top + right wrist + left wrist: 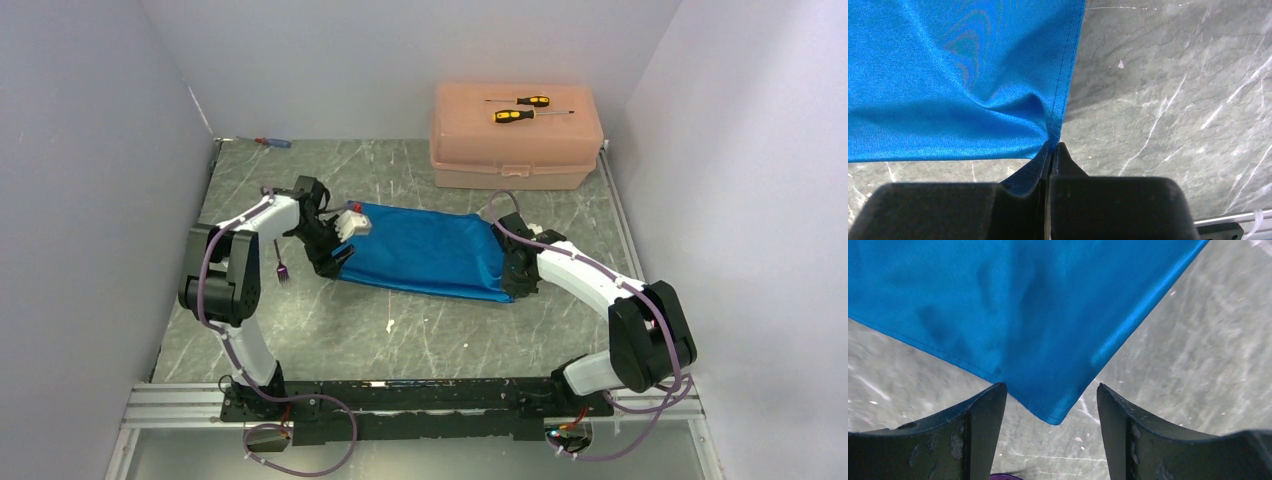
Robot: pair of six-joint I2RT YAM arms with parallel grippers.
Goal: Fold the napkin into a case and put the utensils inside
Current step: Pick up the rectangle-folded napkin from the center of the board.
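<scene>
Napkin (pixel 425 250) stretches left to right — right gripper (pixel 1050 148) pinching one corner.

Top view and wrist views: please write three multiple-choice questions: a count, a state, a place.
1. How many screwdrivers lie on the peach box? A one; B two; C four.
2. What is the right gripper doing? A shut on the napkin's corner; B open in the air; C holding a screwdriver.
3. Where is the purple fork? A on the napkin; B inside the box; C on the table beside the left arm.
Answers: 1 B, two lie on the lid. 2 A, it pinches the cloth. 3 C, it lies on bare table there.
</scene>
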